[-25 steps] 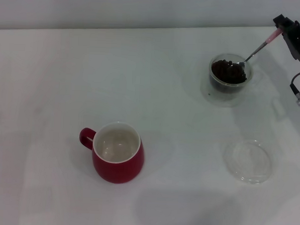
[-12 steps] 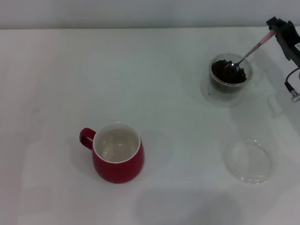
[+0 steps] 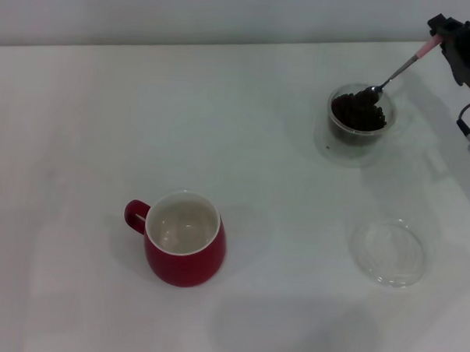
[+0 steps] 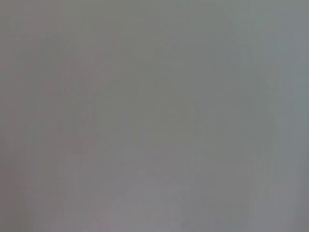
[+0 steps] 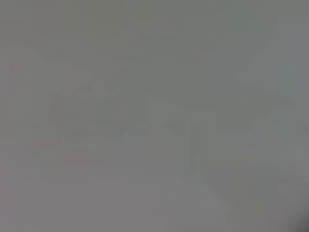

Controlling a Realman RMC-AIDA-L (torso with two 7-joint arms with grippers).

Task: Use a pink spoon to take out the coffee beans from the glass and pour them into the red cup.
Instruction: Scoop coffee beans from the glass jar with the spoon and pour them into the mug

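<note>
One gripper is at work: the right gripper, at about two o'clock on the table, is clamped on the pale handle of the pink spoon. The spoon slopes down from it toward eight o'clock, and its metal bowl sits at the far rim of the glass, with what looks like a few dark beans in it, though that is too small to be sure. The coffee beans fill the glass in a dark heap, and a loose bean or speck lies just beside its base. The red cup stands well apart at about seven o'clock, handle pointing to nine, its off-white inside bare. A flat clear dish lies at about four o'clock. The left gripper is not in view, and both wrist views show nothing usable. The step in hand appears to be lifting a scoop clear of the glass; done well, that means keeping the spoon's bowl level, rising straight until it clears the rim, then travelling slowly toward the cup without tilting or jolting. No brand, label or writing can be read anywhere.
</note>
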